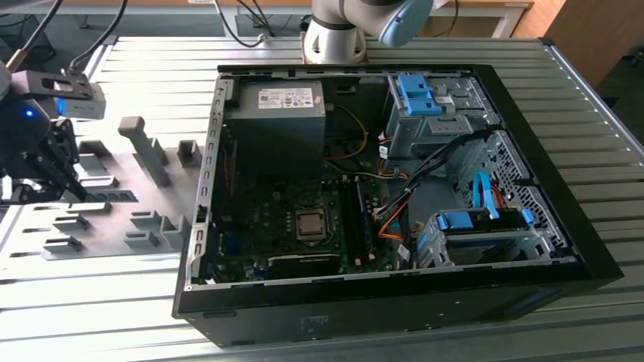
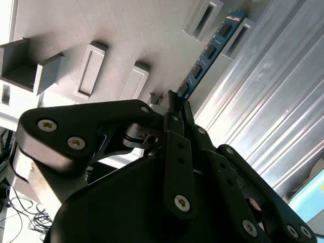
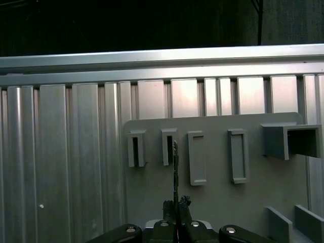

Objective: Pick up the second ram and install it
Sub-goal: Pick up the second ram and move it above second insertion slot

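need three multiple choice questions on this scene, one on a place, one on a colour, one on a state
1. The pincer hovers over: A the computer case; B the gray holder plate; C the floor.
2. The drive clips in the case are: A red; B blue; C yellow.
3. The pincer is: A open; B shut on a cable; C shut on the second ram.
Answers: 1 B, both wrist views show the plate beyond it; 2 B, blue in the exterior view; 3 C, it clamps the strip's end.
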`<state>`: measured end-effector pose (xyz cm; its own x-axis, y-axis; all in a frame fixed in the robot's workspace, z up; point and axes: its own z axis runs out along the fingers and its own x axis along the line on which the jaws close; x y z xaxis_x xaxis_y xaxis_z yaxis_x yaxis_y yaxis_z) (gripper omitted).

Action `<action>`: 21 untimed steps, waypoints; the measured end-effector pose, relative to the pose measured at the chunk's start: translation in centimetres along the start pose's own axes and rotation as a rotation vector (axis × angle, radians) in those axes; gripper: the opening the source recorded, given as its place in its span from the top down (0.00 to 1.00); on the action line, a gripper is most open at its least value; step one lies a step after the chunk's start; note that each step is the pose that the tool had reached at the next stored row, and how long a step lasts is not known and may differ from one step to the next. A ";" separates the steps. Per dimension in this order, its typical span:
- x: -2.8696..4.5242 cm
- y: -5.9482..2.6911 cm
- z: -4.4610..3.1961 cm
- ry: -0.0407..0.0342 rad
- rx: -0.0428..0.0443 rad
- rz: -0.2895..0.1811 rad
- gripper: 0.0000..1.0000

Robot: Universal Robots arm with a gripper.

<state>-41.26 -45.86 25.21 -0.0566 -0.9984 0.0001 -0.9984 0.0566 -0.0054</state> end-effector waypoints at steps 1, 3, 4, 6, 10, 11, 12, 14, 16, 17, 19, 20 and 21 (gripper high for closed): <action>0.00 0.00 -0.03 -0.0001 0.0000 0.000 0.86; 0.00 0.00 -0.08 -0.0001 0.0001 0.000 0.86; 0.00 0.00 -0.10 0.0000 0.0001 0.000 0.86; 0.00 0.00 -0.16 0.0000 0.0001 0.000 0.86; 0.00 0.00 -0.27 -0.0001 0.0000 0.000 0.86; 0.00 0.00 -0.30 -0.0001 0.0000 0.000 0.86; 0.00 0.00 -0.32 -0.0001 0.0001 0.000 0.86; 0.00 0.00 -0.36 -0.0001 0.0001 0.000 0.86; 0.00 0.00 -0.41 -0.0001 0.0000 0.000 0.86; 0.00 0.00 -0.44 0.0000 0.0000 0.000 0.86; 0.00 0.00 -0.48 0.0000 0.0001 0.000 0.86; 0.00 0.00 -0.51 0.0000 0.0000 0.000 0.86; 0.00 0.00 -0.53 0.0000 0.0001 0.000 0.86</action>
<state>-41.26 -45.86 25.74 -0.0566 -0.9984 0.0000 -0.9984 0.0566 -0.0055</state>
